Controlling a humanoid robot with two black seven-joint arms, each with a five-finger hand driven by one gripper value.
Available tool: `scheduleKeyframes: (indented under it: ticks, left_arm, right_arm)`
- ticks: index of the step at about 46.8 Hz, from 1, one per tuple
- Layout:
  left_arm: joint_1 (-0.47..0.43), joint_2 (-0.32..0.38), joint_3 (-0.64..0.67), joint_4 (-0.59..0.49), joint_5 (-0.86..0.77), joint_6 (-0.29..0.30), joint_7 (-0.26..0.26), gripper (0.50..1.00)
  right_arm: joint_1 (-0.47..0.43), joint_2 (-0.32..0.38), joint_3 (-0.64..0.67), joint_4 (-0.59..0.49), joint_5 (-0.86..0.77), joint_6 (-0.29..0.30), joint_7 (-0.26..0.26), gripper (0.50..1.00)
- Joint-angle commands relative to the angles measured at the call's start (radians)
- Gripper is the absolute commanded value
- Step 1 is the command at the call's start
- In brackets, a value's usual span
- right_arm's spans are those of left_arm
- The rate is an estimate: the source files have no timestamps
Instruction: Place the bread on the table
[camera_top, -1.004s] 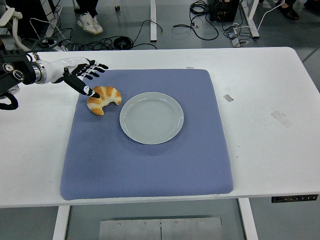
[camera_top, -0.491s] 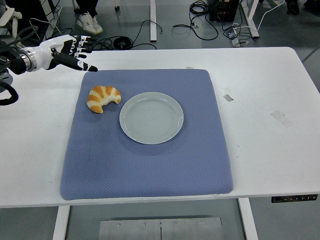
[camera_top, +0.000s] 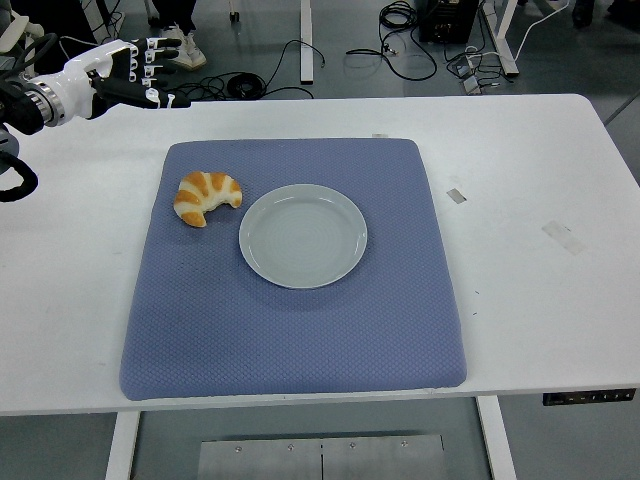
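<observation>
The bread, a golden croissant (camera_top: 206, 197), lies on the blue mat (camera_top: 300, 330) just left of the empty pale plate (camera_top: 303, 235), apart from it. My left hand (camera_top: 140, 72) is raised at the far upper left, above the table's back-left corner, well away from the croissant. Its fingers are spread and hold nothing. My right arm does not show.
The white table (camera_top: 540, 180) shows bare surface right and left of the mat, with bits of tape (camera_top: 456, 195) on the right side. Cables and a person's shoes (camera_top: 178, 45) are on the floor behind the table.
My left hand has drawn back from the croissant, moving up and left to the table's back-left corner. The croissant stays where it lay on the mat.
</observation>
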Motion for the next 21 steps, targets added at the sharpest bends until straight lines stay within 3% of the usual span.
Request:
scheduleKeyframes:
  ticks: [1,21]
  left_arm:
    - [0.005,-0.001,0.0,0.0,0.0,0.0,0.0,0.974]
    - [0.012,-0.017,0.0,0.0,0.0,0.0,0.0,0.974]
  right_arm:
    - [0.0,0.0,0.0,0.0,0.0,0.0,0.0,1.0]
    - [-0.006,0.0,0.004,0.006,0.0,0.003,0.0,1.0]
